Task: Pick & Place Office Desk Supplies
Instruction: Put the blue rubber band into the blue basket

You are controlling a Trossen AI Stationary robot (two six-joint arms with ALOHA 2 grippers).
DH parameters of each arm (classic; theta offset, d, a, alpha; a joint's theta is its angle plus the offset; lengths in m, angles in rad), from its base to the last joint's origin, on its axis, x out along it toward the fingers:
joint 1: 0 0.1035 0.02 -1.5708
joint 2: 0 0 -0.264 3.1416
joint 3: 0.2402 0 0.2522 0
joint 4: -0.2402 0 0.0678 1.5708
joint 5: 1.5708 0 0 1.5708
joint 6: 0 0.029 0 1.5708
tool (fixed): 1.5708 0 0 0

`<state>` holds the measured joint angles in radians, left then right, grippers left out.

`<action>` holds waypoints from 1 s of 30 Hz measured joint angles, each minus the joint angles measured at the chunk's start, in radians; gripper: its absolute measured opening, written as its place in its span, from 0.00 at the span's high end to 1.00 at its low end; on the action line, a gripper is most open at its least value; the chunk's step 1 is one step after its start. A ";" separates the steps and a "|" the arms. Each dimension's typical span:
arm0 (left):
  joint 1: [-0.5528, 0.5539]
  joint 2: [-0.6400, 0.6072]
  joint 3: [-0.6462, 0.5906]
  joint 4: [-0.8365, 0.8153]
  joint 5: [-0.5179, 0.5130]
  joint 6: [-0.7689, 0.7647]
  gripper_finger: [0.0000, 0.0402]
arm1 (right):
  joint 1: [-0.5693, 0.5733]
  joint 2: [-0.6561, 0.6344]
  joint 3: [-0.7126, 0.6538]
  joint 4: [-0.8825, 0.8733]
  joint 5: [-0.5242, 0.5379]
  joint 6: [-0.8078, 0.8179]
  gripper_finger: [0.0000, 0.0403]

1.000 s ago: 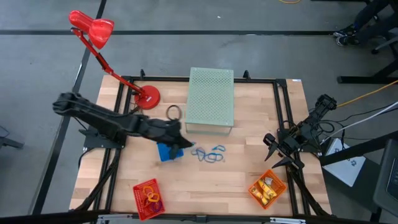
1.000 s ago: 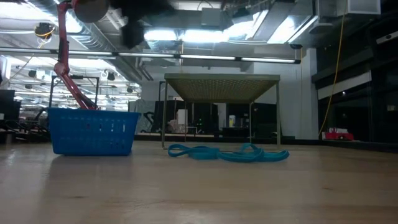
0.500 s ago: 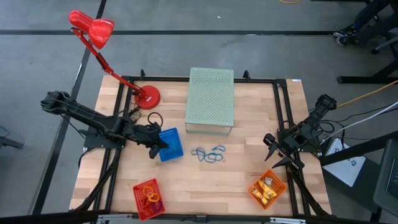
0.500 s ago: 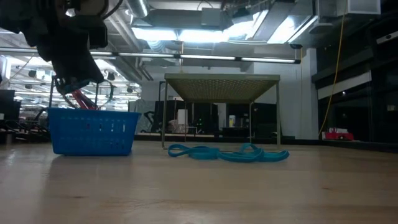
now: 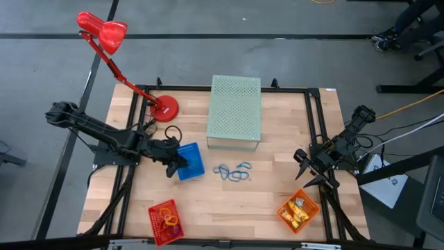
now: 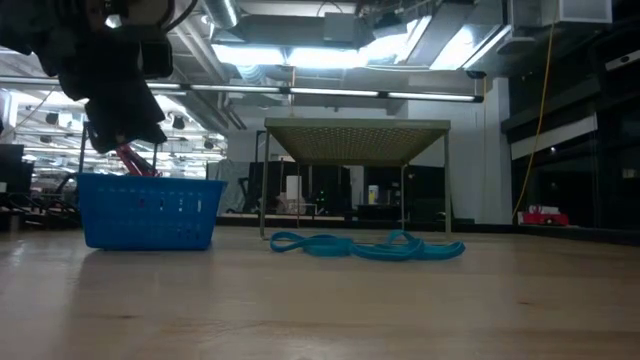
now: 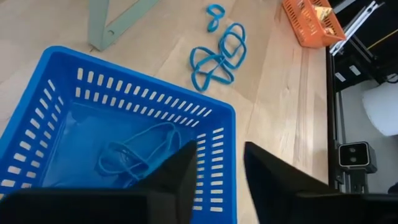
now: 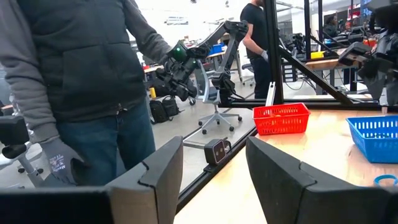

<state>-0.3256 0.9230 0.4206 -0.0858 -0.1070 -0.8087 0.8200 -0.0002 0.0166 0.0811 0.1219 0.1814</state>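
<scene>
Left gripper (image 5: 172, 161) hangs over the left rim of the blue basket (image 5: 190, 161), left of the table's (image 5: 291, 125) middle. In the left wrist view its two fingers (image 7: 180, 180) stand parted with nothing between them, poised above the basket's near wall. In the low view the gripper (image 6: 118, 128) is above the basket (image 6: 150, 211), clear of its rim.

Inside the blue basket (image 7: 81, 130): a few thin blue loops in basket (image 7: 134, 152), tangled, lying flat on the floor of it.

On the bare wood just right of the basket, at mid-table: a cluster of blue loops (image 5: 233, 171) (some overlapping, exact count cannot be told). Same cluster in the left wrist view (image 7: 219, 56) and low view (image 6: 365, 245), flat on the tabletop, apart from the basket.

Behind the loops, toward the table's far edge: pale green perforated box (image 5: 234, 111), standing on legs in the low view (image 6: 355, 140).

Near edge of table, left part: red basket (image 5: 165, 221) holding red and orange loops (image 5: 167, 219). Near right corner: orange basket (image 5: 297, 210) with yellow-orange pieces (image 5: 298, 208) in it.

Red desk lamp (image 5: 111, 42) with its base at the far left corner of the table.

Right gripper (image 5: 303, 169) waits over the table's right side, just beyond the orange basket; fingers (image 8: 155, 171) spread, nothing held. Its wrist view looks across the table into the room, where a person in a dark jacket (image 8: 68, 62) stands near.
</scene>
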 joint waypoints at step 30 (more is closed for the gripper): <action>0.154 0.719 0.759 -0.455 0.004 0.308 0.68 | 0.000 0.000 0.000 0.000 0.000 0.000 0.56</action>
<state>-0.1712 1.6424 1.1795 -0.5411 -0.1033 -0.5010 0.8196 -0.0002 0.0166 0.0807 0.1223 0.1814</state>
